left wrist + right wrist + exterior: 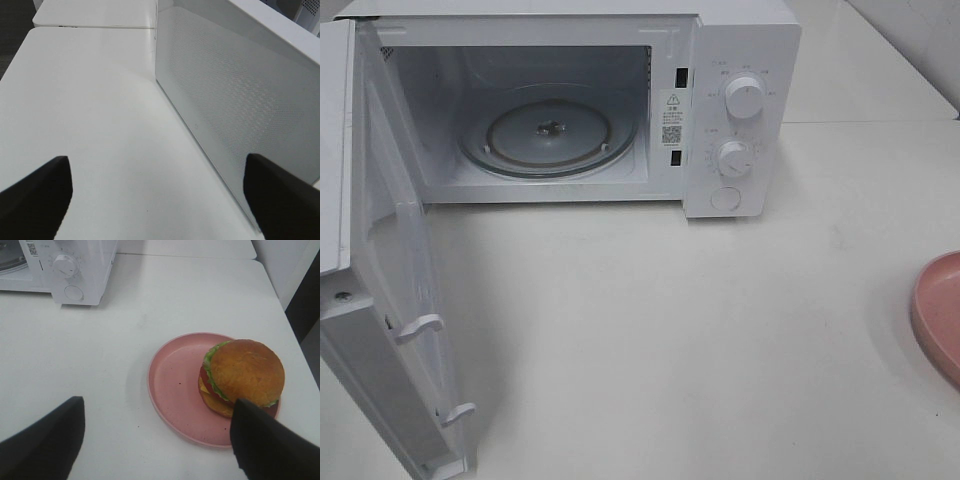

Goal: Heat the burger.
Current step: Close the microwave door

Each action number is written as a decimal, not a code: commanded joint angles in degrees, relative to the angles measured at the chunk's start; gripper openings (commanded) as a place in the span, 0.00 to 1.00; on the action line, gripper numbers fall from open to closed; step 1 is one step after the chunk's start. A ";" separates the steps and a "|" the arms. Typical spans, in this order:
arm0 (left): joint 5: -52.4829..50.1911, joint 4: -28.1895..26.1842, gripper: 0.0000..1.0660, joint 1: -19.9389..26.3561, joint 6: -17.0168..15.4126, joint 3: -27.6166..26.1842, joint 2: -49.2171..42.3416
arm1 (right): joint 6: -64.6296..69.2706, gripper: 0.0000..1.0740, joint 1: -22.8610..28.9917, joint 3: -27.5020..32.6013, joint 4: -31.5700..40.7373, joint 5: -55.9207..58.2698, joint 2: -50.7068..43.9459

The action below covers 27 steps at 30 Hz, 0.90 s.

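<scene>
With the microwave (560, 110) door already open, the step in hand is fetching the burger (242, 377) from the pink plate (175, 385), so the right end effector (157, 440), wide open and empty, must descend around it.

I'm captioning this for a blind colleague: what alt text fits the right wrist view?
A burger sits on a pink plate on a white table, past the open right gripper's dark fingertips. A white microwave stands beyond.
</scene>
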 commanded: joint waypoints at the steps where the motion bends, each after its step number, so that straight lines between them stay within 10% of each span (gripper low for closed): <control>1: -0.69 -0.57 0.82 -0.06 -0.11 0.23 -1.15 | -0.69 0.71 -0.74 0.23 0.06 -0.52 -1.38; 27: -0.69 -0.52 0.82 -0.06 -0.11 0.23 -1.09 | -0.80 0.71 -0.63 0.23 0.11 -0.52 -1.38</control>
